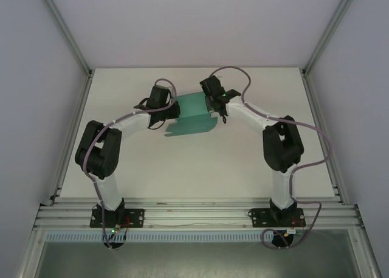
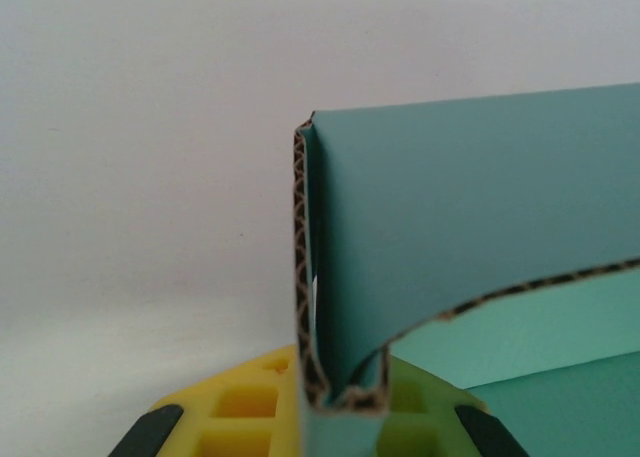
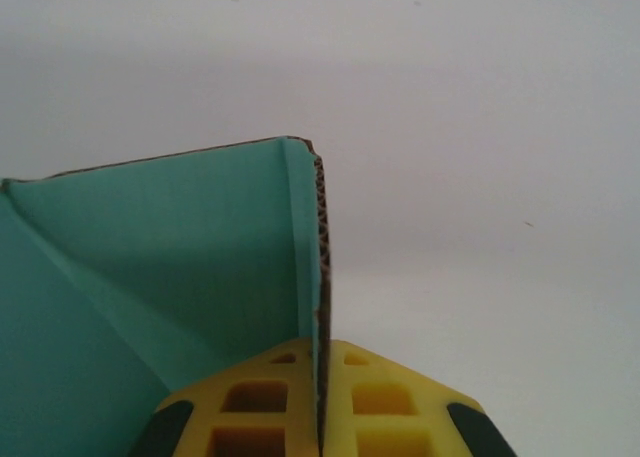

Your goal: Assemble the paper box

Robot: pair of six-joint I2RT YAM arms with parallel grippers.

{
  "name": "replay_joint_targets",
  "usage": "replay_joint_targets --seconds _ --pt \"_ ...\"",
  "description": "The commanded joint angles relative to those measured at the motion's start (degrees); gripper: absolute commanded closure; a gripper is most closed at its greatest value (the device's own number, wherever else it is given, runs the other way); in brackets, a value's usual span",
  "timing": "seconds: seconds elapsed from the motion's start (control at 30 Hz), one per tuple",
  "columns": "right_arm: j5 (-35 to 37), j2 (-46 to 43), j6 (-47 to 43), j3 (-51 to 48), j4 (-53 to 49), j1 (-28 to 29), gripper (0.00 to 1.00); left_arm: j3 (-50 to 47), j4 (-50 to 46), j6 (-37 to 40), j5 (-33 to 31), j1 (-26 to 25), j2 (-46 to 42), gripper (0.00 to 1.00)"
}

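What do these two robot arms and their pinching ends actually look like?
The left arm and right arm are white tubes with bulky black joints, each trailed by a looping grey-lilac cable. Black bases carry tiny green and red lights. The left tool and right tool have yellow fingers with square hollows and black side pads.

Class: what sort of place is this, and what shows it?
Probably a robotics lab test cell: a white table walled by plain panels on an aluminium frame, left arm and right arm bolted at its near edge, left claw and right claw shut on a teal paper box.
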Motion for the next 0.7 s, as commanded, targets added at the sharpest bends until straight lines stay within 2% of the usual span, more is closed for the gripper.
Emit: replay_joint_targets --seconds 0.0,0.1,0.13,0.17,0.3,0.4,0.5,0.6,0.67 --pt "11.0 0.7 3.9 0.2 -5.7 -0.7 1.0 2.8 -1.9 -2.1 -0.7 0.1 1.2 1.0" --pt "4.5 -2.7 1.4 -2.9 -1.6 -0.7 1.0 2.9 -2.0 -1.7 -1.0 0.1 1.8 1.0" --pt "3.1 -4.4 1.1 -4.1 -0.2 -0.7 0.95 2.9 -1.8 -1.5 -1.0 0.2 2.0 1.0" --pt "2.1 -6.1 1.0 -5.2 0.7 -0.8 0.88 3.0 -1.7 -1.3 -0.9 0.3 2.1 1.0" --pt "-5.0 -15.1 -0.8 -10.3 4.3 -1.2 0.49 2.4 -0.3 0.1 0.4 0.3 2.2 1.0" --pt "-13.6 -22.7 -1.1 -15.7 8.3 -3.3 0.35 0.8 2.1 1.3 1.1 0.4 1.7 1.0" --pt "-23.7 -29.8 2.3 -22.1 14.2 -8.3 0.22 -0.1 3.8 2.4 1.9 0.5 1.1 1.0" --pt "-31.9 -33.5 7.6 -27.4 19.2 -15.2 0.18 -1.2 5.6 2.9 3.1 0.4 0.2 1.0" --pt "-35.9 -32.7 8.8 -27.9 18.9 -18.9 0.17 -1.5 6.5 3.0 3.8 0.4 -0.3 1.0"
